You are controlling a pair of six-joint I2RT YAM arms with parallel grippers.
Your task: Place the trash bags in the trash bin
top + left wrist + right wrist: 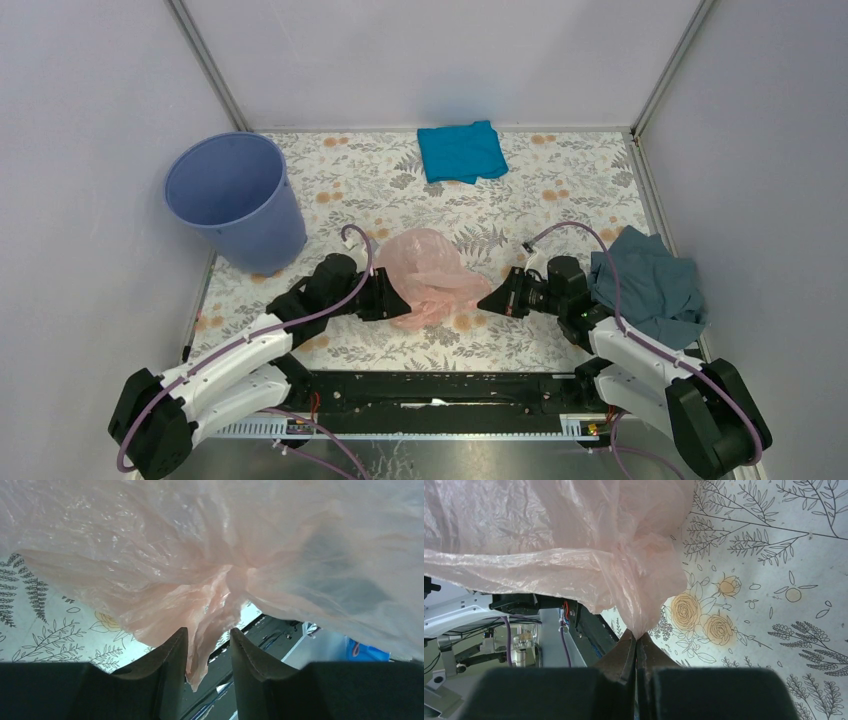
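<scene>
The pale-pink trash bag (428,270) lies crumpled in the middle of the floral table, between my two grippers. My right gripper (487,300) is shut on a pinched corner of the bag (639,615); its jaws meet with film between them (637,639). My left gripper (402,305) is open at the bag's left side; a hanging fold of the bag (205,630) sits in the gap between its fingers (207,640), loose. The lavender-blue trash bin (235,200) stands upright at the far left, empty as far as I can see.
A bright blue folded cloth (460,150) lies at the back centre. A grey-blue cloth (650,285) lies bunched at the right edge, beside my right arm. Grey walls close the left, back and right sides. The black base rail (440,390) runs along the near edge.
</scene>
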